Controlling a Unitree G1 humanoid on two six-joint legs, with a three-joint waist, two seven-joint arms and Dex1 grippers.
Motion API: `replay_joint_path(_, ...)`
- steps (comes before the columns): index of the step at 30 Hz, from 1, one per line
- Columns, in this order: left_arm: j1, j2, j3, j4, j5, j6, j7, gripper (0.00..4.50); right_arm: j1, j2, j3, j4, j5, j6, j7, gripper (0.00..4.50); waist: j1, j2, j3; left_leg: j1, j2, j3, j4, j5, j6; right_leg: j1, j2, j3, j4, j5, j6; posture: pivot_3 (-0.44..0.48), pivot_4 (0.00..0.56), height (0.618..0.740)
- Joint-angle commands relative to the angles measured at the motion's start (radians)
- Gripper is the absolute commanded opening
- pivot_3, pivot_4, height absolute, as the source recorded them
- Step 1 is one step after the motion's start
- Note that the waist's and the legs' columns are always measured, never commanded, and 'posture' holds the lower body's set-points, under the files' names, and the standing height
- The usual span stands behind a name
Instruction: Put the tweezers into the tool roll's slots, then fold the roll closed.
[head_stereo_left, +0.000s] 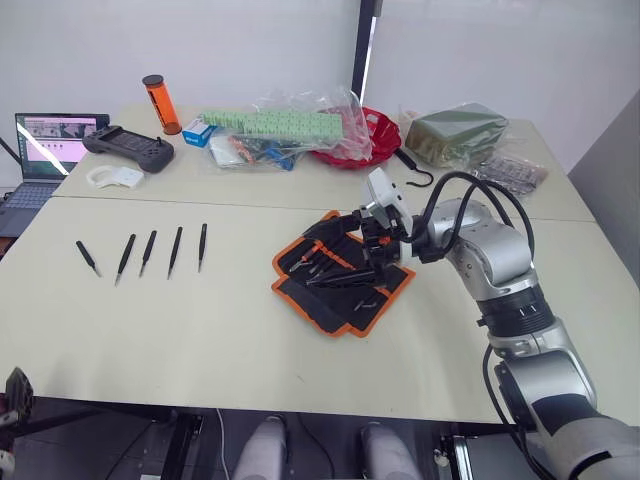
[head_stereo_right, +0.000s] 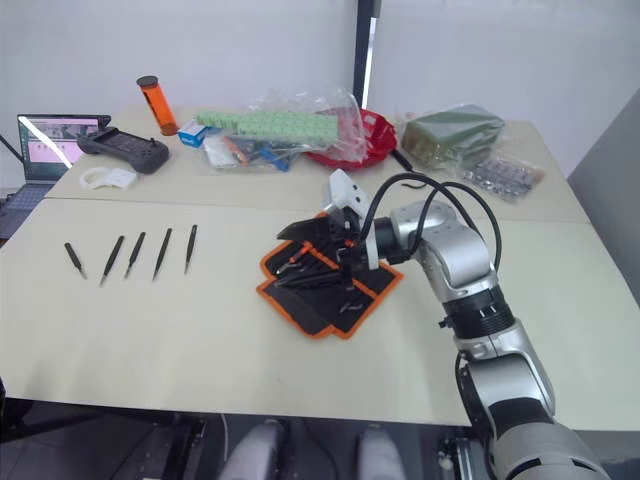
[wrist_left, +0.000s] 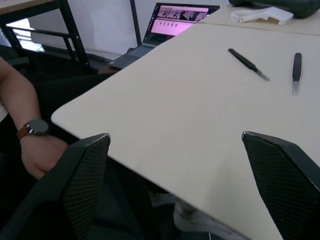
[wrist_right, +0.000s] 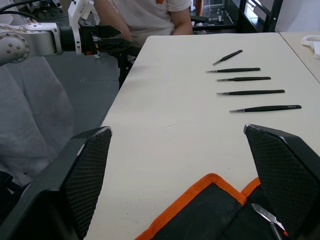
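Left eye view, tweezers: five tweezers (head_stereo_left: 148, 250) lie in a row on the bench (head_stereo_left: 200, 340), toward the robot's left, well apart from the tool roll (head_stereo_left: 342, 270).
Left eye view, tool roll: it lies open near the bench's middle, orange trim showing, inner face up.
Left eye view, right gripper: the right gripper (head_stereo_left: 352, 232) hangs over the roll's far part, fingers spread.
Right eye view, far end of the bench: an orange canister (head_stereo_right: 154, 104), a black handheld controller (head_stereo_right: 125, 147), a red bowl (head_stereo_right: 362, 140) under clear bags, and a laptop (head_stereo_right: 42, 142) on a lower surface at the left.
Left wrist view, left gripper: the left gripper (wrist_left: 186, 187) sits off the bench's corner, fingers wide apart, holding nothing; two of the tweezers lie far beyond; a person's hand (wrist_left: 40, 152) with a wristwatch is beside the bench.
Right wrist view, right gripper: fingers spread wide well above the roll; all five tweezers lie beyond on the bare bench.
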Motion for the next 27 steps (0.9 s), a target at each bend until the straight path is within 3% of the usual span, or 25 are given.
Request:
replay_joint_path(1,-0.059,0.069,0.005,0.0,-0.028,0.057,0.051,4.49,-0.002,-0.002,-0.027,-0.057,0.003,-0.007,-0.039,4.5,-0.001,0.0,0.0,0.0,0.0,0.0,0.0,0.0,0.0,0.0,0.0,0.0,0.0,0.0,0.0,0.0,0.15,0.74)
replay_joint_path(8,-0.366,0.279,-0.088,0.16,-0.002,0.328,0.208,4.49,0.044,-0.021,-0.048,-0.142,0.01,0.023,-0.133,4.5,0.0,-0.001,0.0,0.0,-0.001,0.001,0.001,0.001,-0.001,-0.005,0.0,0.0,0.009,0.0,0.0,0.0,0.15,0.74)
replay_joint_path(12,-0.553,0.352,-0.148,0.282,0.001,0.44,0.247,4.49,0.067,-0.03,-0.058,-0.188,0.018,0.047,-0.181,4.5,-0.003,-0.002,0.0,0.0,0.0,0.001,0.0,0.001,-0.002,-0.008,0.0,0.0,0.016,0.0,0.0,0.0,0.15,0.74)
replay_joint_path(17,-0.801,0.384,-0.231,0.498,0.074,0.464,0.31,4.49,0.089,-0.044,-0.067,-0.244,0.028,0.1,-0.229,4.5,-0.006,-0.003,0.0,0.001,0.0,0.001,0.0,0.002,-0.002,-0.008,0.0,-0.001,0.016,0.0,0.0,0.0,0.15,0.74)
replay_joint_path(27,-1.05,0.388,-0.335,0.875,0.209,0.332,0.334,4.49,0.113,-0.048,-0.065,-0.298,0.026,0.127,-0.281,4.5,-0.016,-0.004,0.0,0.0,0.0,0.002,0.0,0.002,-0.003,-0.009,0.0,-0.002,0.016,0.001,0.0,0.0,0.15,0.74)
